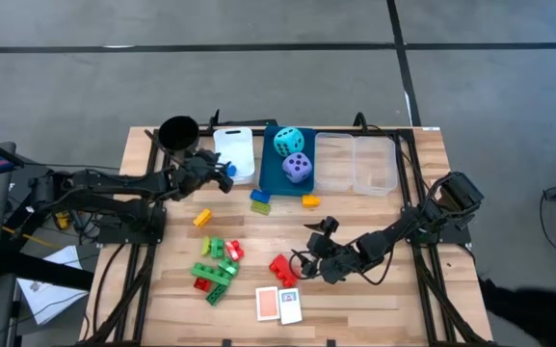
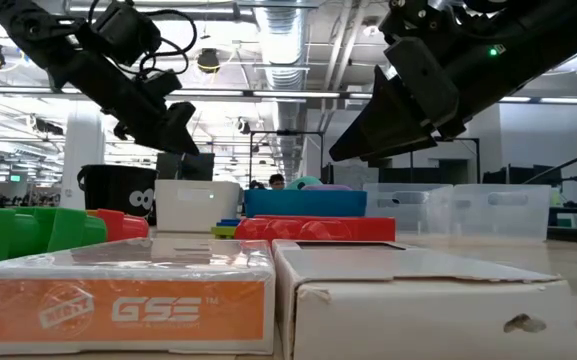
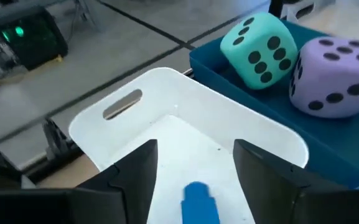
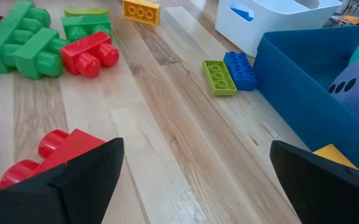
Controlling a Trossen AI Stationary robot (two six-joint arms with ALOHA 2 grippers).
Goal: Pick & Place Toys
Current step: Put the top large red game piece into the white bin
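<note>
left gripper [image 3: 195, 171] hangs over the white bin [image 3: 167, 93], fingers spread, a blue brick [image 3: 199, 202] loose below: drop step. right gripper [image 4: 195, 180], spread, holds still over the table; next, stay open and still.

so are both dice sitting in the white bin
No, the cyan die and purple die sit in the blue bin, beside the white bin.

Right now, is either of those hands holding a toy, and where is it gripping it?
No. The left hand is open above the white bin, a blue brick below it. The right hand is open over the table.
</note>
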